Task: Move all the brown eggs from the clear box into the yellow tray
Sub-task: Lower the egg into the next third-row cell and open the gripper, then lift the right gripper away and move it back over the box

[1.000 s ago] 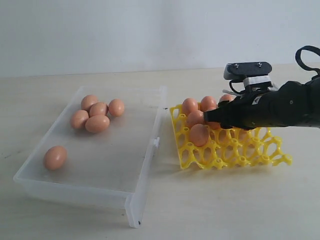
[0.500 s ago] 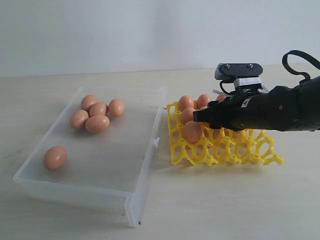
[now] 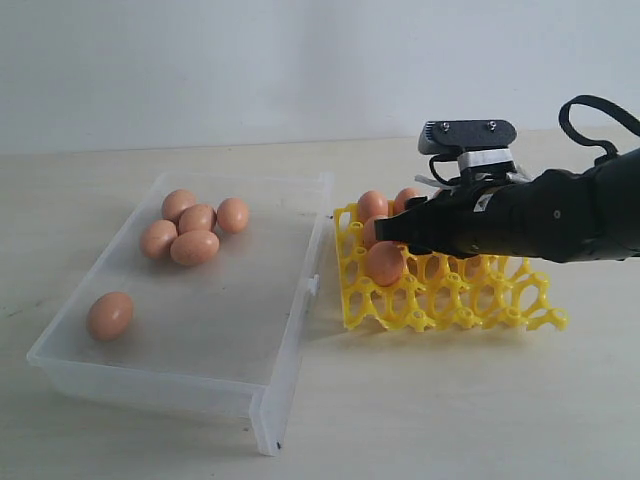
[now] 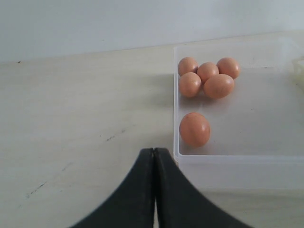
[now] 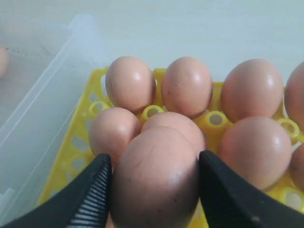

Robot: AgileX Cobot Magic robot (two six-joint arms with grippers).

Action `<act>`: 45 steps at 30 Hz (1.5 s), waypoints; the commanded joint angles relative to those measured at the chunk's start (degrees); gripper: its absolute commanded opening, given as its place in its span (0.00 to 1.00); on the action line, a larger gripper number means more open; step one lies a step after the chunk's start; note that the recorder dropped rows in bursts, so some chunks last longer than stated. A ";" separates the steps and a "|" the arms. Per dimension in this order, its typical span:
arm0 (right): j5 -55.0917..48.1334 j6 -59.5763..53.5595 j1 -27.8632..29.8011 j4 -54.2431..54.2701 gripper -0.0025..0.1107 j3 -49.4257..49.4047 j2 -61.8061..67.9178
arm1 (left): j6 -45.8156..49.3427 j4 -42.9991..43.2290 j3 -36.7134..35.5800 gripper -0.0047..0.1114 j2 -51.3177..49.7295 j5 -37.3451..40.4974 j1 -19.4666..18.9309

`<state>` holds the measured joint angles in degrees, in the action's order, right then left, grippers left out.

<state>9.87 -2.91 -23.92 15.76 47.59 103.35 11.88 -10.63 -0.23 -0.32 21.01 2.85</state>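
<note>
My right gripper (image 5: 154, 190) is clamped on a brown egg (image 5: 156, 171) over the yellow tray (image 3: 455, 300), toward its ten o'clock corner; my left gripper (image 4: 154, 159) sits pressed together, empty; six loose eggs (image 3: 195, 247) lie in the clear box (image 3: 250, 340), at the tray's nine o'clock.

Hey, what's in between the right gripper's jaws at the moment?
One brown egg sits there, touching both jaws of the right gripper, over the eggs seated in the yellow tray. The right wrist view shows it plainly.
</note>
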 commanded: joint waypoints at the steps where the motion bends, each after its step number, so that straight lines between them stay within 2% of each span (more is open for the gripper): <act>1: 1.06 0.11 -0.03 -0.30 0.02 -0.29 -0.15 | -0.09 -0.06 0.23 0.04 0.32 -0.56 -0.06; 15: 0.53 0.00 -0.03 -0.30 0.04 -0.29 0.31 | -0.09 -0.06 0.23 0.04 0.32 -0.56 -0.06; 18: 0.68 0.00 -0.03 -0.30 0.13 -0.29 0.31 | -0.09 -0.06 0.23 0.04 0.32 -0.56 -0.06; 24: 0.77 0.00 -0.03 -0.30 0.46 -0.29 0.31 | -0.09 -0.06 0.23 0.04 0.32 -0.56 -0.06; 26: 1.03 -0.10 0.12 -0.30 0.52 -0.29 0.31 | -0.09 -0.06 0.23 0.04 0.32 -0.56 -0.06; 40: -0.43 -1.98 -0.16 1.04 0.52 -0.16 -2.81 | -0.09 -0.06 0.23 0.04 0.32 -0.56 -0.06; 45: -12.41 -4.89 -6.55 2.45 0.52 6.30 -7.27 | -0.09 -0.06 0.23 0.04 0.32 -0.56 -0.06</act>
<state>3.32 -5.18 -26.79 17.51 49.97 98.31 11.88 -10.63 -0.23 -0.32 21.01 2.85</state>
